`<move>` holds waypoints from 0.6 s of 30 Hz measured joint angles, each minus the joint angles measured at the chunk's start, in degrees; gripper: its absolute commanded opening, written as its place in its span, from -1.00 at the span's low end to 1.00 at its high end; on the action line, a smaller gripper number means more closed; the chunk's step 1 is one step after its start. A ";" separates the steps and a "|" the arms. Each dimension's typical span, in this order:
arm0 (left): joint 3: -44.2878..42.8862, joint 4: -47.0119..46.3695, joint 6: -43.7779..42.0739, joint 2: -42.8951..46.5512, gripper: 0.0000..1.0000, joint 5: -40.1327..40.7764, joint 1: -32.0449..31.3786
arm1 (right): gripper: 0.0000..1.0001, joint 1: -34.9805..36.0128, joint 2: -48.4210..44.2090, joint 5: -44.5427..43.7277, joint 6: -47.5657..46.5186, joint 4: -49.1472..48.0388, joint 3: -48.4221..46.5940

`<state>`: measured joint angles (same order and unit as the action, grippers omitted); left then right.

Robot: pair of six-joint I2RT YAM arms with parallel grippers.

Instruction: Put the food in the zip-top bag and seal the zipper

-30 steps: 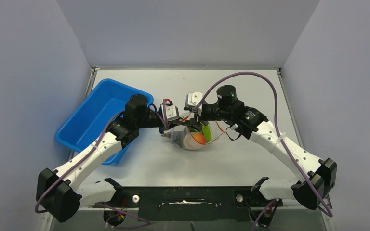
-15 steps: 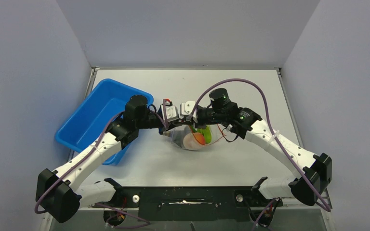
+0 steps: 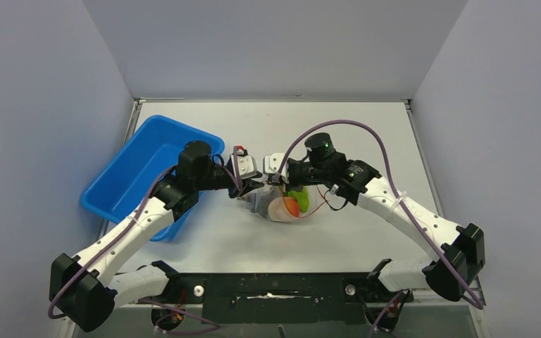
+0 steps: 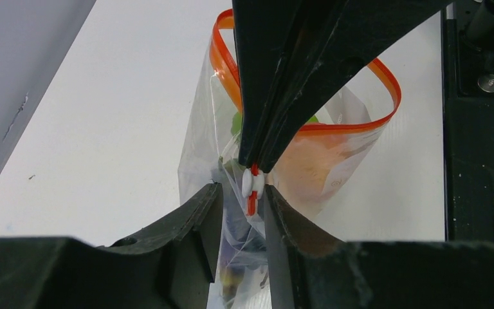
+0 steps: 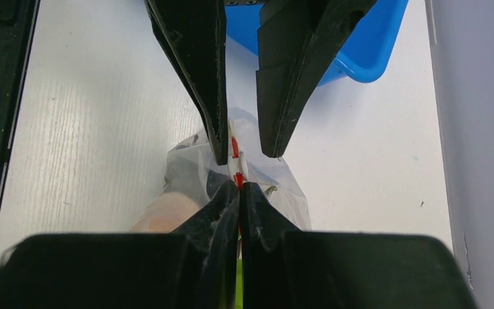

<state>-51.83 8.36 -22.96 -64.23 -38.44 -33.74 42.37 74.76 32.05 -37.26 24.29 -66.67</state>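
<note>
**Item 1. Right end effector** (image 5: pixel 238 183). Clenched on one end of the thin red zipper strip (image 4: pixel 350 122). A small white-and-red piece (image 4: pixel 252 183), possibly a slider, is pinched at the fingertips. The grip is judged to be taken here so that the strip can be closed from this corner onward.

**Item 2. Left end effector** (image 4: pixel 242 190). Released. Its fingers are set apart on either side of the same corner, and the strip passes between them unclamped. The placement is judged to serve as a guide or steadying point for the corner.

**Item 3. Small clear crinkly plastic zip-top bag** (image 4: pixel 198 145). Located at mid-tabletop between the two arms, resting on the surface. Beyond the pinch the mouth gapes in a wide red loop, so the seal is judged not yet made.

**Item 4. Food.** An orange-red round toy fruit (image 3: pixel 292 205) and a long lime-green toy pod are seen through the plastic, inside the bag. A dark shape low in the bag may be the grape bunch, but this cannot be confirmed.

**Item 5. Blue plastic tray** (image 3: pixel 123 179). Set at the left of the white tabletop (image 3: pixel 366 134), beside the left arm and apart from the bag. It is judged to play no part in the sealing.
</note>
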 measured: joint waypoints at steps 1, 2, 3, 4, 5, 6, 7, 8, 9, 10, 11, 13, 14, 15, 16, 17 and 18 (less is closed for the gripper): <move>0.26 -0.09 -0.02 0.20 -0.42 0.00 0.13 | -1.00 0.00 -0.02 0.00 -0.02 -0.02 0.07; 0.68 -0.39 -0.07 0.39 -0.42 -0.02 0.22 | -1.00 0.00 -0.11 0.00 0.00 -0.07 0.17; 1.20 -0.72 -0.09 0.48 -0.42 -0.07 0.26 | -1.00 -0.02 -0.20 0.00 0.00 -0.04 0.26; 1.73 -1.07 -0.07 0.52 -0.42 -0.09 0.37 | -1.00 -0.07 -0.37 0.02 0.02 -0.24 0.52; 2.29 -1.31 -0.04 0.52 -0.42 -0.13 0.37 | -1.00 -0.07 -0.57 0.04 0.11 -0.24 0.74; 2.80 -1.40 0.00 0.52 -0.43 -0.20 0.39 | -1.00 -0.07 -0.76 0.04 0.17 -0.24 0.96; 3.21 -1.40 0.02 0.52 -0.44 -0.26 0.44 | -1.00 -0.11 -0.90 0.04 0.22 -0.26 1.09; 3.50 -1.42 0.04 0.52 -0.45 -0.37 0.46 | -1.00 -0.24 -1.03 0.11 0.28 -0.28 1.16; 3.72 -1.57 0.04 0.52 -0.45 -0.46 0.46 | -1.00 -0.44 -1.14 0.11 0.37 -0.33 1.16; 3.93 -1.75 0.04 0.55 -0.45 -0.50 0.46 | -1.00 -0.70 -1.16 0.17 0.42 -0.44 1.16; 4.13 -1.81 0.04 0.59 -0.45 -0.55 0.46 | -1.00 -0.83 -1.16 0.24 0.42 -0.59 1.16; 4.70 -2.14 0.04 0.81 -0.45 -0.55 0.46 | -1.00 -1.09 -1.16 0.42 0.42 -0.61 1.16; 4.96 -2.19 0.02 0.90 -0.45 -0.55 0.46 | -1.00 -1.11 -1.16 0.55 0.42 -0.63 1.16; 5.14 -2.23 0.02 0.94 -0.45 -0.55 0.46 | -1.00 -1.14 -1.16 0.61 0.42 -0.63 1.16; 5.22 -2.23 0.02 0.96 -0.45 -0.55 0.46 | -1.00 -1.14 -1.16 0.72 0.42 -0.61 1.16; 5.22 -2.32 0.02 0.94 -0.45 -0.55 0.46 | -1.00 -1.14 -1.16 0.83 0.42 -0.61 1.16; 5.22 -2.62 0.02 0.94 -0.45 -0.55 0.46 | -1.00 -1.14 -1.16 1.01 0.42 -0.61 1.16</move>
<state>-46.61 5.74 -22.94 -63.29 -38.98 -33.28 41.23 73.60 33.06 -36.84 23.68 -65.52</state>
